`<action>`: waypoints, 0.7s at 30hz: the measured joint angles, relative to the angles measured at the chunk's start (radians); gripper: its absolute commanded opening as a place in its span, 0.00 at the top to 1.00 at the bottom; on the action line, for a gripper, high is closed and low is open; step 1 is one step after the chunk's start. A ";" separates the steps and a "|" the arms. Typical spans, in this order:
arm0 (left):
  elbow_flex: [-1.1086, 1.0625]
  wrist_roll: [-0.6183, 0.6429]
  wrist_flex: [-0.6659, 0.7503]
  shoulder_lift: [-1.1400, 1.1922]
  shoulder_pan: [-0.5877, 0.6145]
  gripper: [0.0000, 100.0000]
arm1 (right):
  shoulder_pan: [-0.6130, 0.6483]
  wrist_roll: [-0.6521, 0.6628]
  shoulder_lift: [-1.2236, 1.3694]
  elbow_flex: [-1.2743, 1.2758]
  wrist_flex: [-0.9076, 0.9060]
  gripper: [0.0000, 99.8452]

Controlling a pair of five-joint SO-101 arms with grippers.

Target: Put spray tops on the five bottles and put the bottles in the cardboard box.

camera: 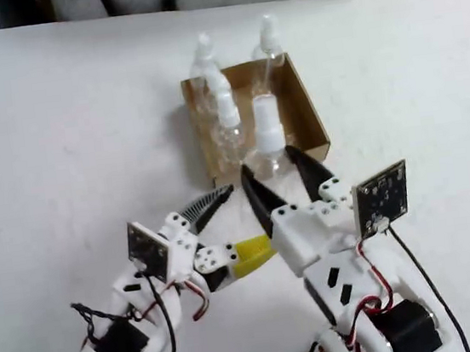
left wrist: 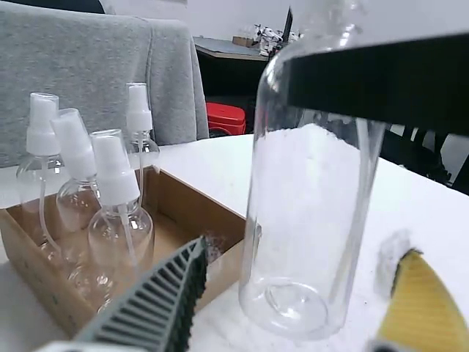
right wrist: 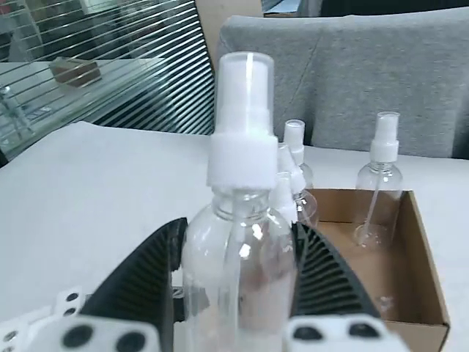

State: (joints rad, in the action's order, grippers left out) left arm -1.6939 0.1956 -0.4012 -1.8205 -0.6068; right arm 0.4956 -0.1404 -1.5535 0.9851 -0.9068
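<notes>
A clear bottle with a white spray top stands upright just outside the near wall of the cardboard box. My right gripper has its black fingers shut on the bottle's sides; in the right wrist view the bottle fills the gap of the gripper. Several capped bottles stand inside the box, seen too as the bottles in the left wrist view. My left gripper is open and holds nothing, close beside the held bottle.
The two grippers sit close together at the box's near wall. White tabletop spreads to both sides. A grey chair back stands behind the table's far edge.
</notes>
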 measured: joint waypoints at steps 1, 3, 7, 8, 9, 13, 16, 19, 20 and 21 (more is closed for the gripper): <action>0.000 0.000 0.000 0.000 0.000 0.62 | -0.020 0.000 0.000 0.002 0.000 0.98; 0.000 0.000 0.000 0.000 0.000 0.62 | -0.057 0.000 0.003 0.006 0.000 0.98; 0.000 0.000 0.000 0.000 0.014 0.64 | -0.117 0.000 0.003 0.006 0.000 0.98; 0.000 0.000 0.000 0.000 0.014 0.67 | -0.126 0.000 0.003 0.006 0.000 0.98; 0.000 0.000 0.000 0.000 0.011 0.71 | -0.132 0.000 0.005 0.006 0.000 0.98; 0.000 0.000 0.000 0.000 -0.002 0.93 | -0.133 0.000 0.006 0.011 0.009 0.98; 0.003 0.000 0.000 0.000 -0.008 0.95 | -0.141 0.002 0.011 0.063 0.066 0.98; 0.006 0.000 0.000 0.000 -0.008 0.95 | -0.140 0.002 0.023 0.101 0.127 0.98; 0.006 0.000 0.000 0.000 -0.012 0.98 | -0.138 0.002 0.023 0.107 0.141 0.98; 0.006 0.000 0.000 0.000 -0.020 0.98 | -0.138 0.002 0.023 0.110 0.153 0.98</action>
State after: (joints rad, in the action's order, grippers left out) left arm -1.6878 0.1956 -0.4012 -1.8205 -0.6268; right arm 0.3575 -0.1389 -1.5305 1.0955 -0.7534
